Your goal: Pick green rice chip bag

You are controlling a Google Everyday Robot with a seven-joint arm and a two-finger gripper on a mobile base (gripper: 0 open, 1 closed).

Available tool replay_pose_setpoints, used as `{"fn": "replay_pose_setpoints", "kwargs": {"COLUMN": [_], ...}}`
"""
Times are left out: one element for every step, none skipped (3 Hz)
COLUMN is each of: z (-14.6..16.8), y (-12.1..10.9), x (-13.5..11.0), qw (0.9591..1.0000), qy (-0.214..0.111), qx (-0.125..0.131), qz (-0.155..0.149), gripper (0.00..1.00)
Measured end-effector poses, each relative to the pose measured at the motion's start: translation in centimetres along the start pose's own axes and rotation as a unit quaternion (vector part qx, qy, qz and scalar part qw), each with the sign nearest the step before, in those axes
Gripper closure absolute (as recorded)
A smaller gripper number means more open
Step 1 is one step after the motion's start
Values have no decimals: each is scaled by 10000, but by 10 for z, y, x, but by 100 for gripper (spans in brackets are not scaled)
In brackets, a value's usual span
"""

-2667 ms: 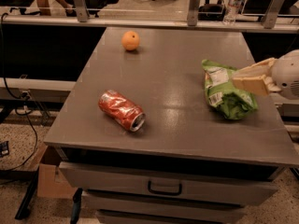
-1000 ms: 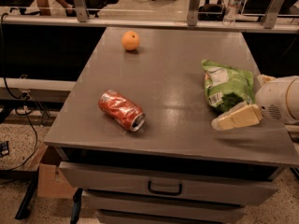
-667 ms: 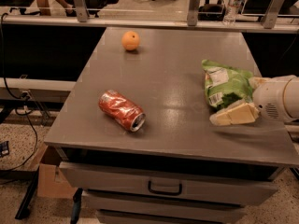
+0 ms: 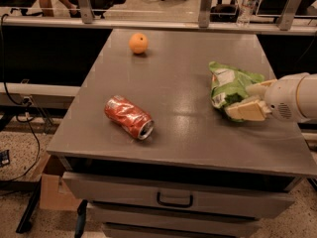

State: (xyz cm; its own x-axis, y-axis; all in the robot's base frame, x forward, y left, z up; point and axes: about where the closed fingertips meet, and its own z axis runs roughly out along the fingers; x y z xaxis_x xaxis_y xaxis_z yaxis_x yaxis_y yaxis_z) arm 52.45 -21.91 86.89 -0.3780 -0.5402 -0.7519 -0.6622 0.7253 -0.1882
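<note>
The green rice chip bag [image 4: 229, 86], crumpled bright green foil with white label patches, lies on the right side of the grey table [image 4: 183, 133]. My gripper [image 4: 250, 99] reaches in from the right edge on a white arm. Its cream fingers straddle the bag's right end, one finger [image 4: 246, 111] in front of the bag and the other behind it. The jaws stand apart with the bag's edge between them. The bag rests on the table.
A crushed red soda can [image 4: 129, 117] lies on its side at the front left of the table. An orange [image 4: 138, 43] sits at the back left. Drawers [image 4: 174, 198] are below the front edge. A water bottle [image 4: 244, 5] stands behind the table.
The gripper has swung from beside the bag to around its right end. Its front finger has moved down toward the bag. The bag has shifted slightly left; the can and orange have not moved.
</note>
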Motion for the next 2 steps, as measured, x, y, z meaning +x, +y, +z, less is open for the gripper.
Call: {"fn": "replay_pose_setpoints", "kwargs": {"z": [-7,-19], "y": [-8,-17], "x": [-13,-34], "qw": [9996,9956], "qy": [-282,-935], "qx": [73,77], "qz": [40,59], "gripper": [92,100]}}
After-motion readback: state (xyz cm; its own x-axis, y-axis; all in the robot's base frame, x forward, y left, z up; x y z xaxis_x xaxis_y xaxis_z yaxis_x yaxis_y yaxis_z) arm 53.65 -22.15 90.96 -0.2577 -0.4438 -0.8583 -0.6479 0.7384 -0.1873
